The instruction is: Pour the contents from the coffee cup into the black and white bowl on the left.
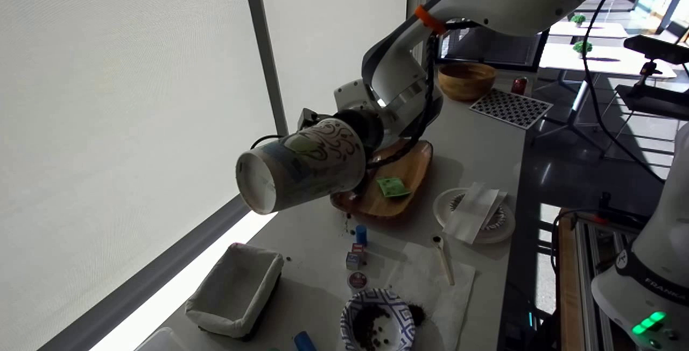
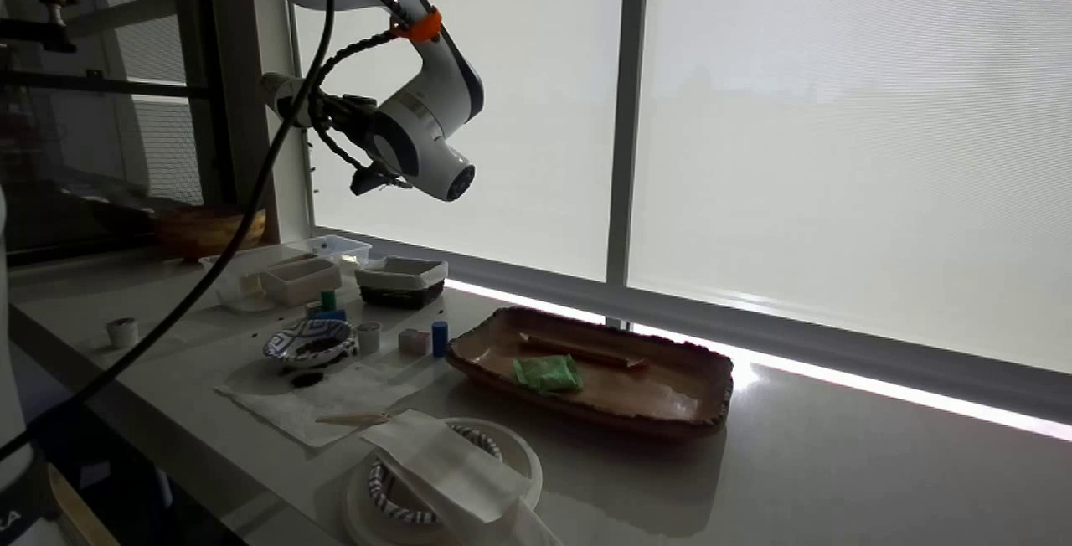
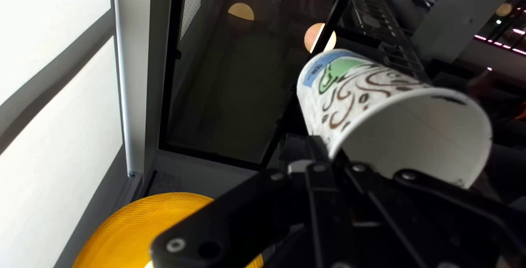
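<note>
On table (image 2: 837, 479), green packet (image 2: 548, 373) is seen in wooden tray (image 2: 657, 399). Spoon (image 1: 444, 262) is laid on paper towel (image 1: 444, 308). Blue cylinder (image 1: 361, 236) is noted, upright. Lined basket (image 1: 237, 283) is set near window blind (image 1: 134, 82). At far end, wooden bowl (image 1: 466, 84) is seen; checkered board (image 1: 511, 109) and red can (image 1: 519, 85) are found close by.

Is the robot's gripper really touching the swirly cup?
Touching. The wrist view shows it: the gripper pinches the wall of the cup at its open rim, with no gap between them.
</note>
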### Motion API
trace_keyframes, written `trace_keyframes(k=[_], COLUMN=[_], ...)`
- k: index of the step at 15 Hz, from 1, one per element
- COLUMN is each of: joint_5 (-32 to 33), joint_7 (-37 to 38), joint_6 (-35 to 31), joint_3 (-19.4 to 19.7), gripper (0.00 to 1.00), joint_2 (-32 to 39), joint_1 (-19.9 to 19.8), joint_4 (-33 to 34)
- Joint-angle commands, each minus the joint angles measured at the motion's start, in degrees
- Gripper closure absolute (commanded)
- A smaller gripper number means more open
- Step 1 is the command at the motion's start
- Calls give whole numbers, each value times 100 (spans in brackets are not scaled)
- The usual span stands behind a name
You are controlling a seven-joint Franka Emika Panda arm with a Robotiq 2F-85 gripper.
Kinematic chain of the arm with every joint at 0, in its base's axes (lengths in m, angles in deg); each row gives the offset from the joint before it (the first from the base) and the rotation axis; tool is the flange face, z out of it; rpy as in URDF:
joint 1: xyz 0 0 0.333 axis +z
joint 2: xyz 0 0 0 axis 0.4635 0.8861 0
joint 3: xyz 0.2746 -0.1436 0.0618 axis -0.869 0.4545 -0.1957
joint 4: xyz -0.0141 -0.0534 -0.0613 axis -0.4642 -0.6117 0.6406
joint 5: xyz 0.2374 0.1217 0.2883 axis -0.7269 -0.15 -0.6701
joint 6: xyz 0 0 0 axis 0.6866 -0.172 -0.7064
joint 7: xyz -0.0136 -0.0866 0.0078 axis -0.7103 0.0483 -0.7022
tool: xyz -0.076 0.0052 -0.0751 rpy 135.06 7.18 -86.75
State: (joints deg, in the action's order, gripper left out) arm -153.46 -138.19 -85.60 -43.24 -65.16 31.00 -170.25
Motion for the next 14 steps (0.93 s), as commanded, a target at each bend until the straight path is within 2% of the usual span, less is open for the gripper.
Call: trace_keyframes(k=[1,7,14], joint_5=[77,58,-311], joint_7=[-183,-184,-183], joint_6=[-44,-105,-83], joint_3=[46,36,31], gripper=[99,99,99], joint_2=[-47,-57,-84], joint_1=[42,72,34], joint_4=[-105,-178,-302])
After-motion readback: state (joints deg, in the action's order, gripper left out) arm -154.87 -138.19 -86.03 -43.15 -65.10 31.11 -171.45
